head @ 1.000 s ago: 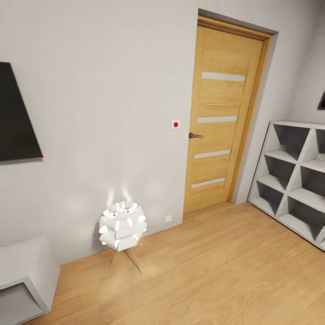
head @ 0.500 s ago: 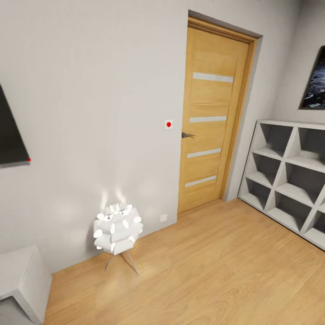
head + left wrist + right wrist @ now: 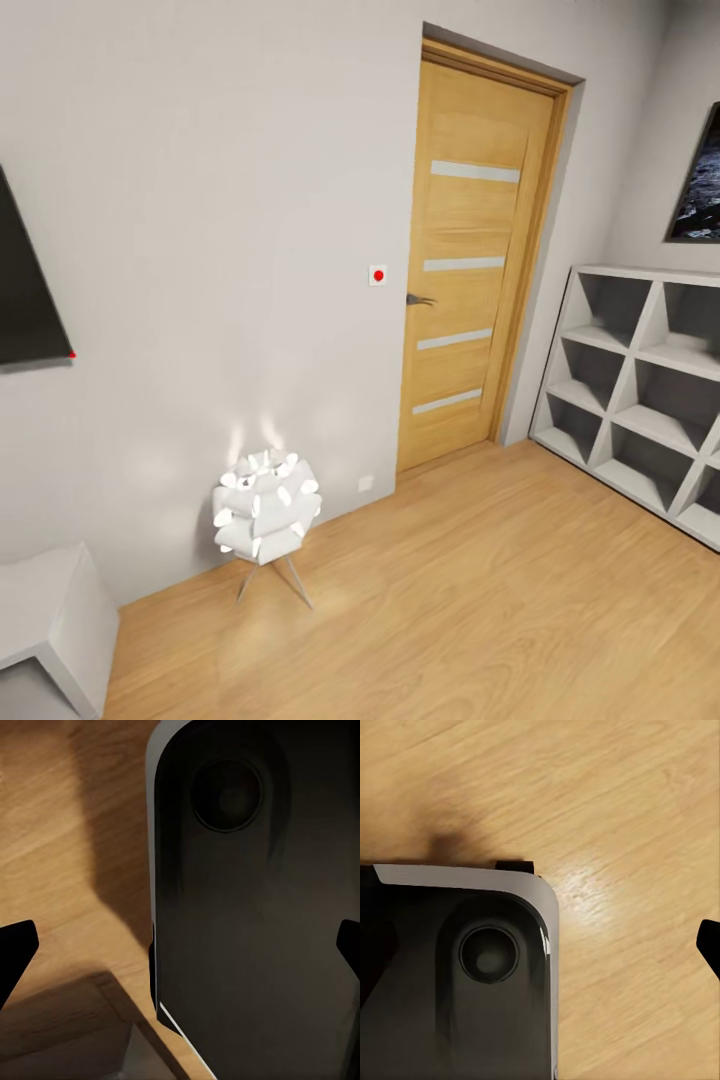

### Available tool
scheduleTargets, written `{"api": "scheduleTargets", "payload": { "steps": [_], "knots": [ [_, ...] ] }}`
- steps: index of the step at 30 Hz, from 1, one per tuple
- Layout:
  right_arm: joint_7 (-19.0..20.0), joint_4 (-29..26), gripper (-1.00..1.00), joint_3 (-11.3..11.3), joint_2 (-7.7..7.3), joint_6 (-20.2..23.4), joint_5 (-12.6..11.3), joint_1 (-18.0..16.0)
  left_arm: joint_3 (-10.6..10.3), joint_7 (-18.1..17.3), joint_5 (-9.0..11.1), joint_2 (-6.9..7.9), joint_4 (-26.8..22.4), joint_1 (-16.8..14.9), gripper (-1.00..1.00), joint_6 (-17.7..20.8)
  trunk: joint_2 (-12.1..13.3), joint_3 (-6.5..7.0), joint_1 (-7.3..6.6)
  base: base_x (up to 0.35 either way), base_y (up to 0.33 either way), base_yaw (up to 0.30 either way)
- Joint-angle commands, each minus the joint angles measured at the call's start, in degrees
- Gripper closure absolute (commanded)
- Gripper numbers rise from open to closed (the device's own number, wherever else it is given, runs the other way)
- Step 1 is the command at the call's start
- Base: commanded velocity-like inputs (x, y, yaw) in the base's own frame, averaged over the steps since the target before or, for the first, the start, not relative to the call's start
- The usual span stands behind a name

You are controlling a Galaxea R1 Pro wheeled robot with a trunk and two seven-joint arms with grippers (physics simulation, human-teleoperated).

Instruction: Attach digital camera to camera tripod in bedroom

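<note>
Bedroom wall point(image 3: 220, 200), left to right: dark wall panel point(image 3: 25, 290), glowing white lamp point(image 3: 265, 505) on the plank floor point(image 3: 450, 600), oak door point(image 3: 470, 260), white cube shelves point(image 3: 640, 385). Where camera and tripod stand cannot be told; judged, the attaching is not begun. Left gripper point(image 3: 180, 952) fingertips stand wide apart, holding nothing; the right gripper's state cannot be told.
</note>
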Motion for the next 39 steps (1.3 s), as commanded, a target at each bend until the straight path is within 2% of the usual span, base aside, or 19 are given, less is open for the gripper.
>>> {"api": "scheduleTargets", "payload": {
  "steps": [1,15,26,39],
  "knots": [
    [0.0,0.0,-1.0,0.0,0.0,-0.1,0.0,0.0,0.0,0.0,0.0,0.0,-0.1,0.0,-1.0,0.0,0.0,-0.05,0.0,-0.088,0.078,0.0],
    [0.0,0.0,-1.0,0.0,0.0,-0.1,0.0,0.0,0.0,0.0,0.0,0.0,-0.1,0.0,-1.0,0.0,0.0,-0.05,0.0,-0.114,0.106,-0.006],
    [0.0,0.0,-1.0,0.0,0.0,-0.1,0.0,0.0,0.0,0.0,0.0,0.0,-0.1,0.0,-1.0,-0.1,0.0,-0.05,0.0,-0.009,0.009,-0.199],
    [0.0,0.0,-1.0,0.0,0.0,-0.1,0.0,0.0,0.0,0.0,0.0,0.0,-0.1,0.0,-1.0,-0.2,0.0,-0.05,0.0,0.0,0.0,-0.036]
  ]
}}
